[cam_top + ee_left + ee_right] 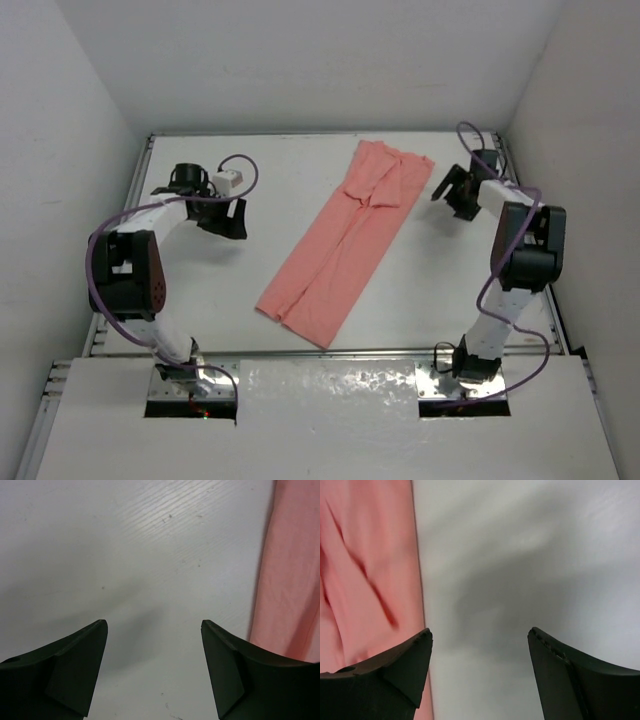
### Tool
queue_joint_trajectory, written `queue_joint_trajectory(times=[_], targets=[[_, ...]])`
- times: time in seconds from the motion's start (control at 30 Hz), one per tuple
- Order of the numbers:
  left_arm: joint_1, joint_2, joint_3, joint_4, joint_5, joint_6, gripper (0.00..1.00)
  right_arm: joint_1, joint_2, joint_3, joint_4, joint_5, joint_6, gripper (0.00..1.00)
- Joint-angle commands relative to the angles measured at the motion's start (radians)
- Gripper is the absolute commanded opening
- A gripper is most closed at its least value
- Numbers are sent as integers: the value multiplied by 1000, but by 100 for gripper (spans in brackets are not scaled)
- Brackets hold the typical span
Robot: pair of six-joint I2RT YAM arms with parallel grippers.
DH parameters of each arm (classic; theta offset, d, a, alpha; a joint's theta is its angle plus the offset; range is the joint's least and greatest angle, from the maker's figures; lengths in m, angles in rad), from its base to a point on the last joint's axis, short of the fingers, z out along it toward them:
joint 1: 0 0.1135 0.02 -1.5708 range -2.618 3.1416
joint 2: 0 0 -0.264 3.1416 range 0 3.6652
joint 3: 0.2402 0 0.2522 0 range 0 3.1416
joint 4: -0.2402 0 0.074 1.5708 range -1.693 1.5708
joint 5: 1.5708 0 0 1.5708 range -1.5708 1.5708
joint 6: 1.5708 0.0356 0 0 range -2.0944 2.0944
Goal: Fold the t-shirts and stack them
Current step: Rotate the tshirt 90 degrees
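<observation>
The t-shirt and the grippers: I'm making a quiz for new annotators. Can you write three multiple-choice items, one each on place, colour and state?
1. The t-shirt lies:
A. slantwise across the middle of the table
B. bunched in the far left corner
C. draped over the near edge

2. Its colour is:
A. blue
B. salmon pink
C. white

3. The left gripper and right gripper are:
A. both open, holding nothing
B. both shut on cloth
C. one open, one shut

Answers:
1 A: the top view shows a long strip mid-table.
2 B: it is pink in every view.
3 A: each wrist view shows spread fingers with bare table between them.
</observation>
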Motion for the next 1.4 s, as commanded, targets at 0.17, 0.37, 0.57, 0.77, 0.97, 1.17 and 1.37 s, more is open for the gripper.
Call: queue_joint_trajectory(times=[0.17, 0.37, 0.57, 0.77, 0.97, 1.17, 1.37], targets=[[-36, -99, -5, 7, 54, 18, 73, 89, -488, -498, 154, 163, 140, 76], [-55, -122, -27, 34, 69, -26, 73, 129, -851, -759, 59, 189, 178, 76], [-71, -138, -41, 51, 59, -52, 73, 288, -1102, -987, -56, 129, 320, 73], [-85, -142, -73, 91, 66, -72, 73, 658, -1214, -1092, -12, 239, 581, 67], [-105, -146, -93, 108, 94, -89, 73, 1040, -949, -1022, 167, 299, 751, 67], [-109, -206, -99, 108, 86, -106, 73, 1197, -679, -945, 345, 223, 842, 65], [-109, -250, -117, 100, 49, -86, 73, 1200, -527, -895, 401, 132, 857, 52]])
